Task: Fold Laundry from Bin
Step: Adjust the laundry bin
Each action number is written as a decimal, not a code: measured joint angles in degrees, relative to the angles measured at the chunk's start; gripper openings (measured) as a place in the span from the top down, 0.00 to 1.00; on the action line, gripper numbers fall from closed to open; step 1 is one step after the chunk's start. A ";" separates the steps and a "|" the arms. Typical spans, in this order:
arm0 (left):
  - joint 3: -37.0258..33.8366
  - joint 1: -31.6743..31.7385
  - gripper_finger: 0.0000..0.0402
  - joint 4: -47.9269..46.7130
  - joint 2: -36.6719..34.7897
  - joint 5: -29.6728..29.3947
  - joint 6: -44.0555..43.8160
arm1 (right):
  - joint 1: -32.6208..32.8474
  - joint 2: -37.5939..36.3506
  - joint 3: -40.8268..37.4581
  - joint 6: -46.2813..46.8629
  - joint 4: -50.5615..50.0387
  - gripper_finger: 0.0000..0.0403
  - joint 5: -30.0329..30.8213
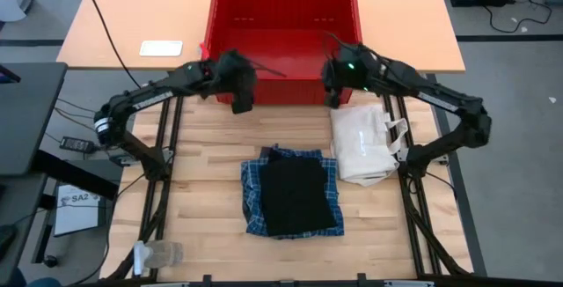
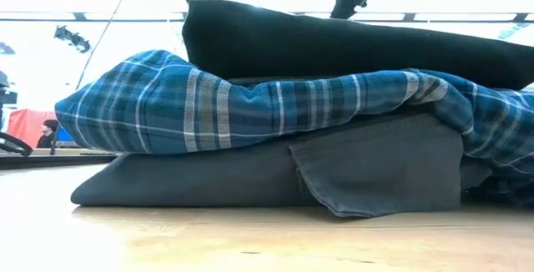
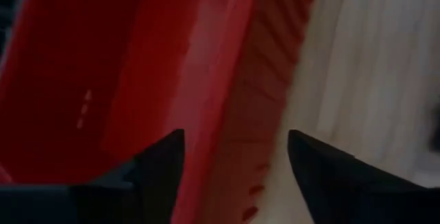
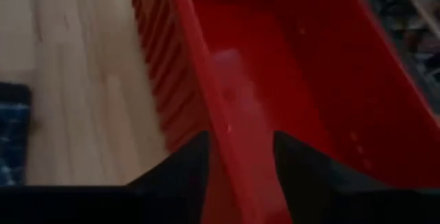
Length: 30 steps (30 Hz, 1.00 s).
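- The red bin [image 1: 283,23] sits at the far edge of the surface [image 1: 202,172], long axis running left to right and open side up. From above it looks empty inside.
- One bin, one folded stack of laundry, one white fabric bag, two arms.
- The stack lies mid-surface, nearer the front edge than the bin and well apart from it. Three pieces counted in the low view: dark grey trousers [image 2: 334,172] at the bottom, a blue-and-white plaid shirt [image 2: 250,105] in the middle, a black piece [image 1: 297,195] on top.
- From above, the black piece's long axis runs front to back, and the plaid shirt sticks out around it on the left, right and front sides.
- The white bag [image 1: 362,142] lies just right of the stack, between it and the right arm, with loose cords at its right side.
- Left tool [image 1: 239,102] is at the bin's near rim by the left corner. Its fingers [image 3: 161,162] are apart, with the red rim between them, not squeezing it as far as I can see.
- Right tool [image 1: 334,98] is at the near rim by the right corner. Its fingers [image 4: 189,162] straddle the rim with a narrow gap, so also apart and not clamped.
- Extras: a crumpled clear plastic bag [image 1: 158,253] at the front left corner, and a small white flat thing [image 1: 161,48] on the other table, left of the bin.
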 joint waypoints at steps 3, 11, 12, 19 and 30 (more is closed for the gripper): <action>-0.02 4.54 0.28 0.27 2.75 4.34 4.59 | -3.62 5.20 3.26 -1.71 -1.99 0.54 -4.99; -0.04 11.44 0.22 -1.90 7.87 9.35 5.67 | -10.63 15.53 6.55 4.01 -6.46 0.51 -16.80; -0.04 11.64 0.22 -3.51 8.14 11.38 4.99 | -11.08 15.96 6.69 4.70 -7.25 0.51 -19.10; -0.07 7.52 0.28 -12.06 8.24 22.04 -2.05 | -10.38 16.78 6.58 10.03 -15.32 0.52 -29.45; -0.06 -1.93 0.30 -20.84 8.05 21.31 -9.89 | -1.09 15.14 5.19 16.39 -17.39 0.52 -31.40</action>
